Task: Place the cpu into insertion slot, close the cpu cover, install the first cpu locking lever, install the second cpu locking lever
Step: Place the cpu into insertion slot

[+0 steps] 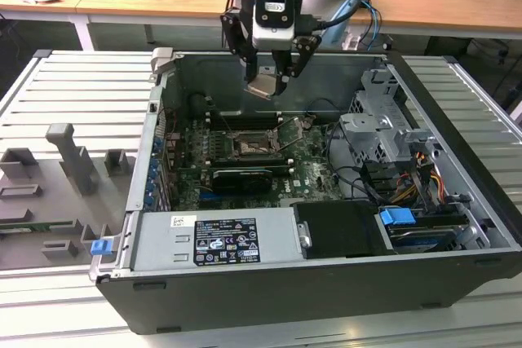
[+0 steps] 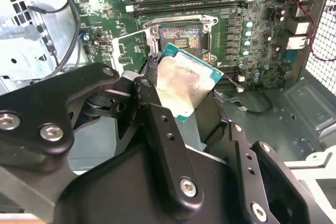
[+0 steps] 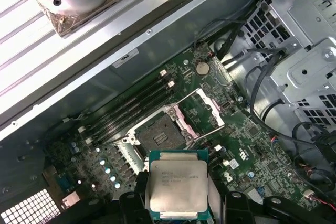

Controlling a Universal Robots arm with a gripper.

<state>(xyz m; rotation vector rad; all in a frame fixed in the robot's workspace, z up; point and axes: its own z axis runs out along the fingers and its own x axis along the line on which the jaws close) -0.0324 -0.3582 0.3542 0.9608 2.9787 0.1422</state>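
Observation:
My gripper (image 1: 265, 85) hangs above the open computer case, shut on the cpu (image 1: 263, 87), a pale square chip held flat between the fingers. In both wrist views the cpu (image 2: 184, 82) (image 3: 177, 184) hovers high above the board, well short of the insertion slot (image 2: 180, 36) (image 3: 157, 132). The insertion slot (image 1: 251, 146) is a dark square socket with a silver rim, and it lies bare. The cpu cover (image 3: 214, 107) stands flipped open beside the socket, green board showing through its window.
Long black memory slots (image 3: 126, 111) run along the far side of the socket. A grey drive cage (image 1: 379, 132) with cables stands at the exterior view's right, and a power supply (image 1: 216, 238) sits at the front. Grey fixtures (image 1: 73, 160) stand on the table outside the case.

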